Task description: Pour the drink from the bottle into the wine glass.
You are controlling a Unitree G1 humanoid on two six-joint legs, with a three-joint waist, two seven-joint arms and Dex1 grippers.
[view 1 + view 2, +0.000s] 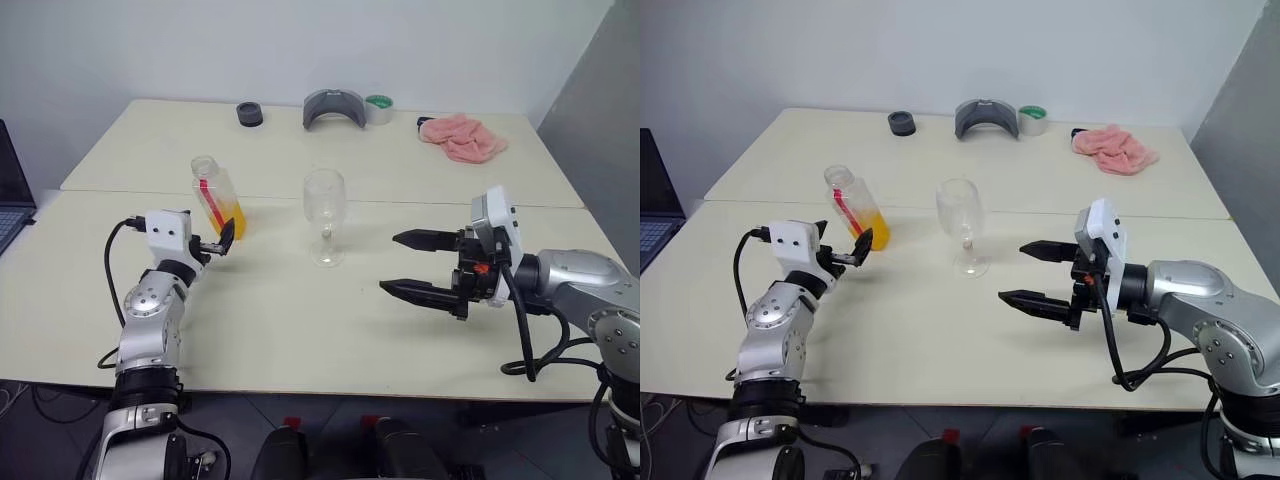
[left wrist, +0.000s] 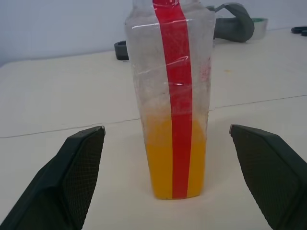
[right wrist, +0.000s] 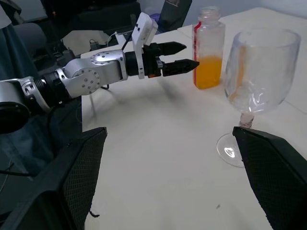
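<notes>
Step in hand: approach to grasp. The bottle (image 1: pixel 217 197) stands uncapped on the bench (image 1: pixel 300 330), about a third full of drink (image 2: pixel 173 163), just beside the empty wine glass (image 1: pixel 324 215). Left claw (image 1: pixel 222 241), jaws apart, faces the bottle; right claw (image 1: pixel 421 264) is also spread. Next: advance and clamp the bottle

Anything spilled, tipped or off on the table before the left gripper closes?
Nothing stands out. The bottle stands on the table with no cap on its neck, the drink filling its lower part. The wine glass stands upright and empty. No spill shows. Both the left gripper and right gripper are open.
</notes>
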